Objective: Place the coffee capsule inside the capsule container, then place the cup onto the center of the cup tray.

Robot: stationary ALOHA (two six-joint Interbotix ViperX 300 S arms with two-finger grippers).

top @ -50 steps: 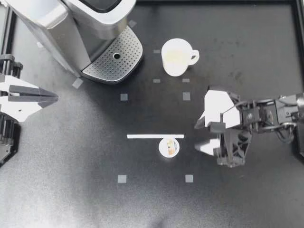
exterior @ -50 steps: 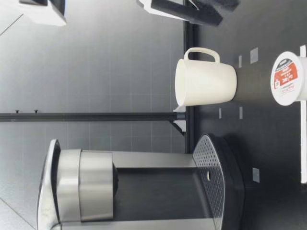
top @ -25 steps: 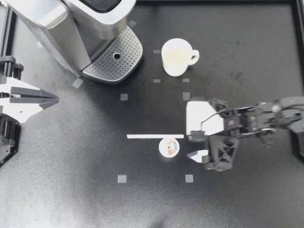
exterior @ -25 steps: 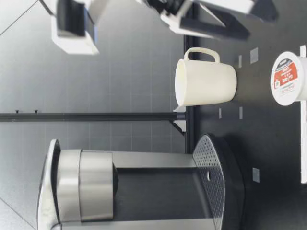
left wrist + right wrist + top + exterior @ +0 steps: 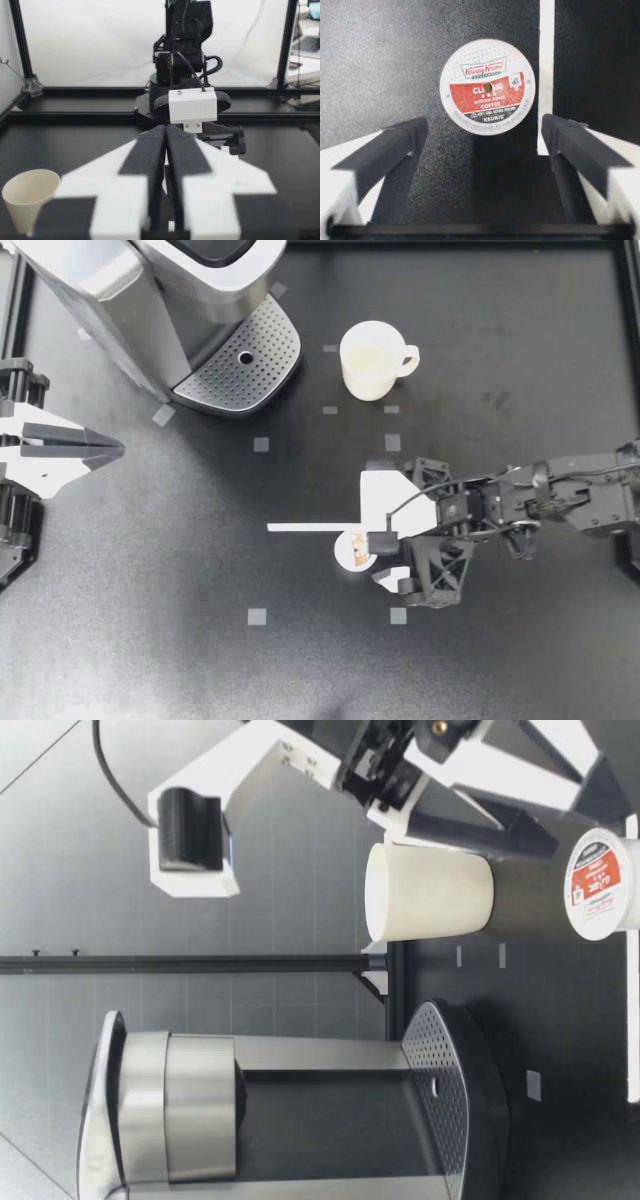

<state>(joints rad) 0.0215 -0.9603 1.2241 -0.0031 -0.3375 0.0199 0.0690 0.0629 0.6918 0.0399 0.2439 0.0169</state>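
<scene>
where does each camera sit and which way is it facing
Top view: overhead, straight down on the black table; shows shut left claw, open right claw by the round white coffee capsule.
Low view: table height, across at the white handled cup and silver coffee machine; right claw above.
Left wrist view: along the left claw toward the right arm.
Right wrist view: down between its open fingers onto the capsule.
Top and right wrist share the capsule.

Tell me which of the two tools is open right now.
The right tool: its fingers are spread wide, with the coffee capsule just ahead. The left tool has its fingers pressed together.
</scene>
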